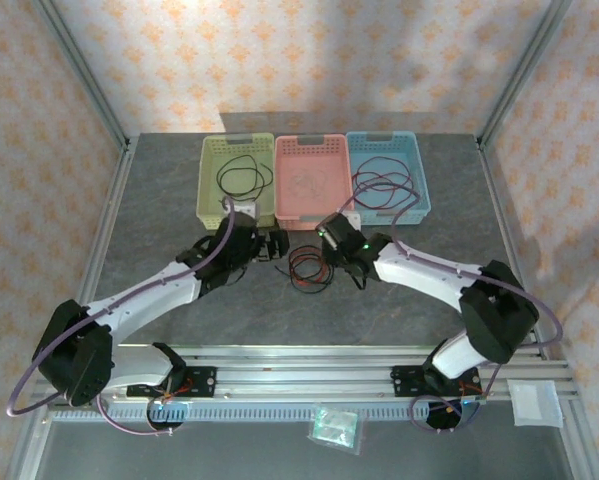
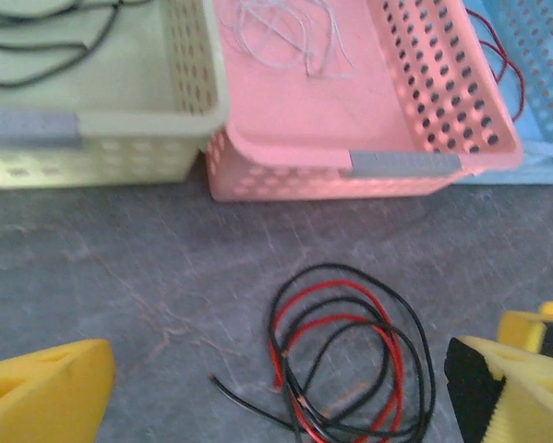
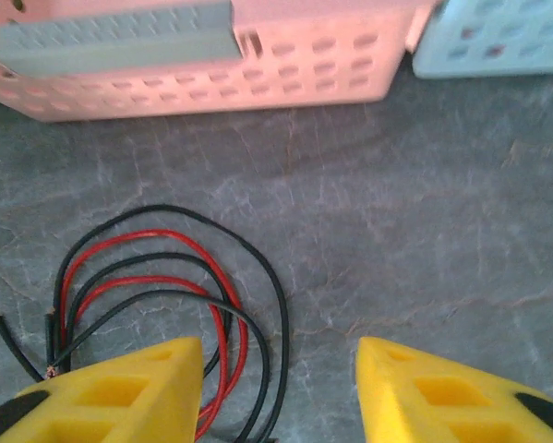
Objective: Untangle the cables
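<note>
cables (image 2: 350, 355), red and black, lie looped in one tangle on the grey table (image 1: 159, 260), just in front of the pink basket (image 1: 313, 141) and between my two grippers. my left gripper (image 2: 276, 397) is released, its yellow fingers (image 2: 45, 392) spread wide, one at each side of the wrist view with the tangle on the table between them. my right gripper (image 3: 281, 378) is also unclenched: its fingers (image 3: 128, 392) stand apart over bare table and grasp nothing. the tangle sits beside its left finger, and a red and a black strand run under that tip; i cannot tell if they touch it. behind the tangle three baskets stand side by side. the green basket (image 1: 207, 180) holds a black cable (image 1: 241, 172), the pink one has thin pale cables (image 2: 285, 37), and the blue basket (image 1: 419, 180) holds dark red loops (image 1: 384, 190).
</note>
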